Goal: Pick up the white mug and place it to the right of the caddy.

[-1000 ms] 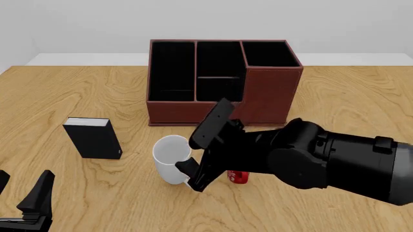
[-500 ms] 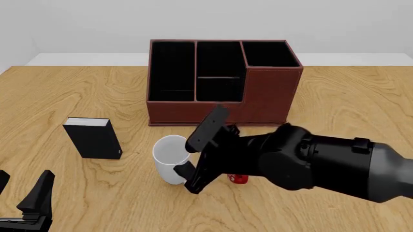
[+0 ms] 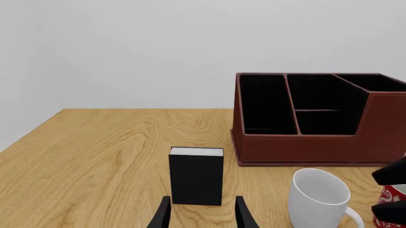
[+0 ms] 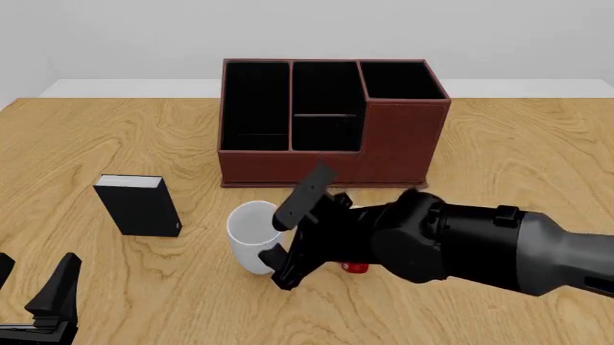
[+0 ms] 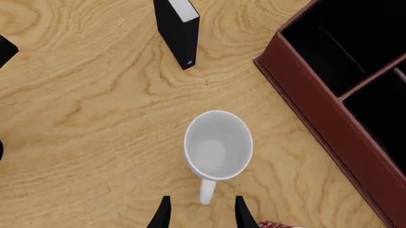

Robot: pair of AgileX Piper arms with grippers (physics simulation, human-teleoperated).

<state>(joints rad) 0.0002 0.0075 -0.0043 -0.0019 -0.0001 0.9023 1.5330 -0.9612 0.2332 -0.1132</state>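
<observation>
We see white mug [image 5: 217,145] upright on desk [image 4: 518,144], just near of caddy [image 4: 393,144], red can [image 4: 355,267] to right. Right hand [image 5: 200,212] spread, hovering over handle. Left hand [image 3: 201,213] spread, idle. Mug likely rigid, glossy, slippery, light; we'd pinch handle or rim wall.

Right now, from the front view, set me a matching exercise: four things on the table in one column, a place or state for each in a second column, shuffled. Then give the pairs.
Things:
1. white mug
2. caddy
3. black box
4. red can

Places or states:
A. standing upright, left of the white mug
B. mostly hidden under the right arm
C. farthest back, compartments open upward
D. upright, with the open right tool lined up on its handle

Pairs: 1-D, 2-C, 3-A, 4-B
</observation>
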